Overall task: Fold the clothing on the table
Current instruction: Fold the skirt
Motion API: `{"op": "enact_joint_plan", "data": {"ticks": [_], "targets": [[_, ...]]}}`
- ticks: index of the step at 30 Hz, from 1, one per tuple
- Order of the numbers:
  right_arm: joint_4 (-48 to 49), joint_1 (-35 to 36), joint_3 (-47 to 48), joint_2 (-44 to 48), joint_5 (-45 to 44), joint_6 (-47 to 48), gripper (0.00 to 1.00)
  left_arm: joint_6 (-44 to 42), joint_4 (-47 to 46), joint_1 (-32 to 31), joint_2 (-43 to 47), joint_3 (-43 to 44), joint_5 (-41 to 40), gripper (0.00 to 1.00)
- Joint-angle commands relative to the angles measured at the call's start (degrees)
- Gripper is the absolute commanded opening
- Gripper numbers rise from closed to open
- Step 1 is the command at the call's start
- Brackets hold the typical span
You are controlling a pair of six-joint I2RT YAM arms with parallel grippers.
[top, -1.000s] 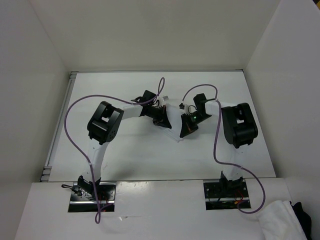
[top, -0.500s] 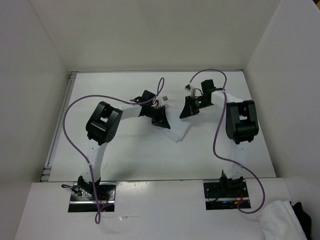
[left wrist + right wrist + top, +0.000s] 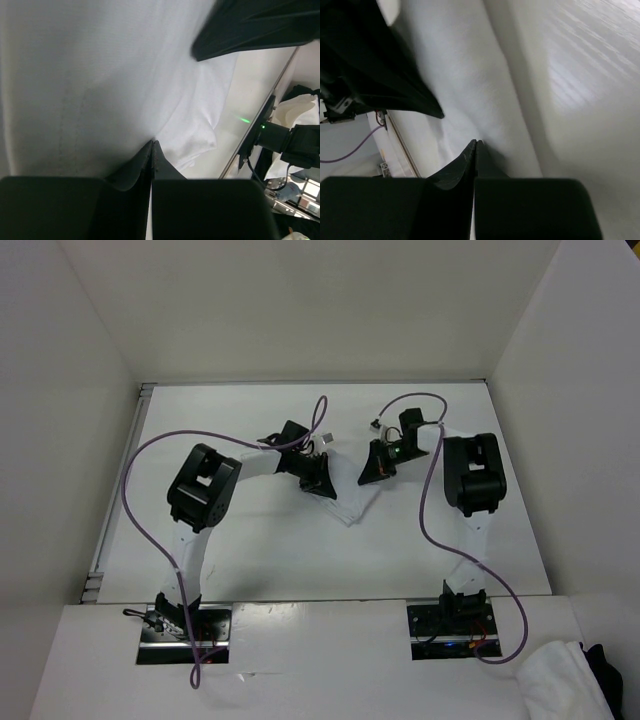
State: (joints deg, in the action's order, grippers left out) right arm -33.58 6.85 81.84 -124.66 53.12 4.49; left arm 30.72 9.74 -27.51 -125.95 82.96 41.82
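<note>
The clothing is a thin white garment lying under my two grippers on the middle of the table. My left gripper is shut on its left edge. My right gripper is shut over it, not holding it. In the left wrist view the clothing fills the left and middle of the frame and runs into the closed tips of the left gripper. The right wrist view shows the clothing lying beneath the closed tips of the right gripper.
A bulkier white cloth heap beside a dark garment lies at the near right, off the table. Purple cables loop over both arms. White walls bound the table, and a metal rail runs along its left edge.
The right gripper has moved away from the arm bases, toward the back of the table, without the garment's edge. The left gripper has barely moved. The cloth between them lies on the table.
</note>
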Motion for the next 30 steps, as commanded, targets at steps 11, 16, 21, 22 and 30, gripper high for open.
{"op": "enact_joint_plan", "data": {"ticks": [11,16,21,22,30], "targets": [[3.3,3.7,15.2,-2.2,7.3,-2.7,0.0,-5.5,4.8,0.5,4.3,-1.5,-4.2,0.05],[3.8,4.8,20.1,-9.2,7.3,-4.7,0.0,-5.5,4.8,0.5,4.8,-2.0,-4.2,0.05],[3.8,6.0,25.4,-15.4,5.5,-5.4,0.0,-5.5,4.8,0.5,4.8,-2.0,-4.2,0.05],[2.9,6.8,26.2,-16.3,3.9,-5.4,0.0,-5.5,5.3,0.5,4.8,-1.5,-4.2,0.05],[7.1,4.5,19.7,-8.6,1.8,-6.3,0.0,-5.5,5.9,0.5,4.8,-1.0,-4.9,0.12]]}}
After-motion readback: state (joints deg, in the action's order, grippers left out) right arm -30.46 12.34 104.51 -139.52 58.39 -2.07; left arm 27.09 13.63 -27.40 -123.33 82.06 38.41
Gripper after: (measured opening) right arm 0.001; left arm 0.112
